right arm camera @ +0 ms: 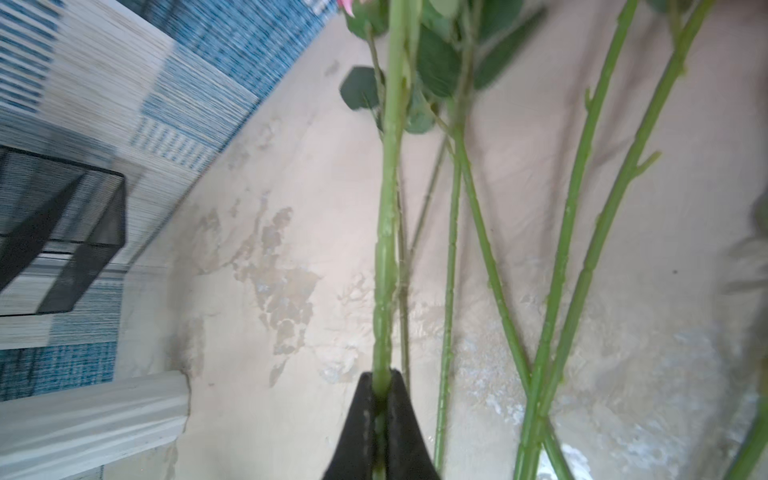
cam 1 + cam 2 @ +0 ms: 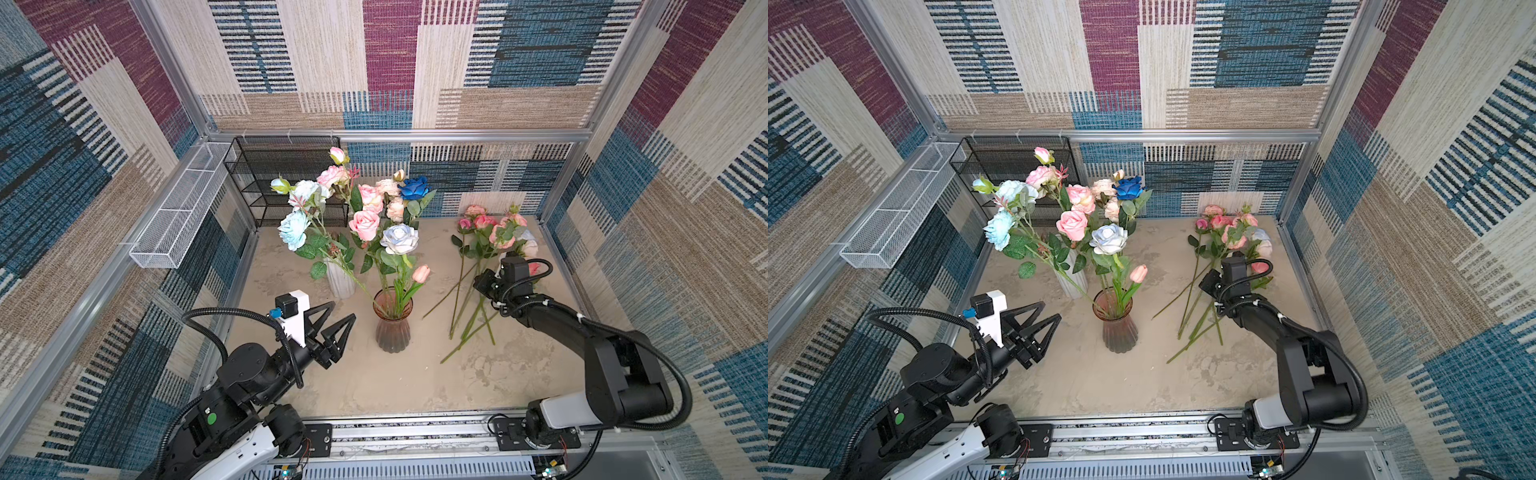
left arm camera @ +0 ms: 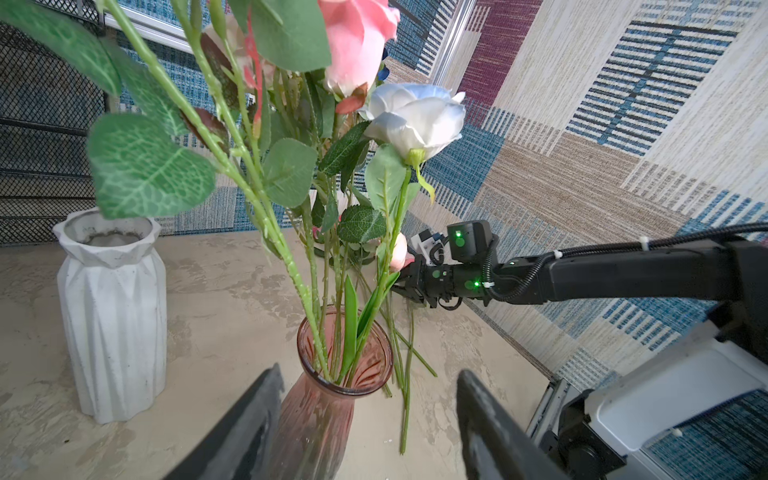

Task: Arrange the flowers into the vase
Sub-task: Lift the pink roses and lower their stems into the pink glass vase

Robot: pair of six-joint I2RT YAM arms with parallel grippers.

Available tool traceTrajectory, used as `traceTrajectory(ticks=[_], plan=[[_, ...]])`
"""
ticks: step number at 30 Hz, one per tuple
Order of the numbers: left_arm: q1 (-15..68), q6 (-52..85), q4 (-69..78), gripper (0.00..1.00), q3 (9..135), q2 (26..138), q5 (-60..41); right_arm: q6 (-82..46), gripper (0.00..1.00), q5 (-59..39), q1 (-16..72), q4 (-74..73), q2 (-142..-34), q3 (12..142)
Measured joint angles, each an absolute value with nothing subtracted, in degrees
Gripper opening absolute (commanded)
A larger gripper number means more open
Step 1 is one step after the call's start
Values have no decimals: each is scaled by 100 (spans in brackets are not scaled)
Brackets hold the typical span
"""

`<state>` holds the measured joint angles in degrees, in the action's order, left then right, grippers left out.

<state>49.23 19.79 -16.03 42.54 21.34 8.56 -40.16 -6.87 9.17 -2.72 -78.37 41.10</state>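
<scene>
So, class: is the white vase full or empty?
Empty. In the left wrist view the white vase shows a bare mouth; all standing stems go into the pink glass vase.

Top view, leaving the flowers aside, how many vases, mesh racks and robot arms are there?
Vases: 2, the white vase and the pink glass vase
Mesh racks: 2, the black rack and the white rack
Arms: 2, the left arm and the right arm
Total: 6
</scene>
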Motion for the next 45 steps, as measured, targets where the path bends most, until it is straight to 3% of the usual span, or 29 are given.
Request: traceTrajectory(ticks=[9, 15, 24, 35, 45], plan=[[4923, 1946, -1684, 68, 4582, 2276, 705, -3581, 0, -587, 937, -235, -5415, 3933], [4923, 1892, -1802, 68, 4783, 2324, 565, -3162, 0, -1081, 1026, -631, -4628, 4397], [4923, 1822, -1907, 68, 4890, 2324, 582, -2241, 0, -1647, 2851, -1229, -4982, 5437], [4923, 1824, -1938, 68, 4930, 2329, 642, -1389, 0, -1323, 4626, -2416, -5631, 5428], [4923, 1826, -2027, 68, 4947, 2351, 733, -541, 0, -405, 5223, -3441, -6158, 5000]])
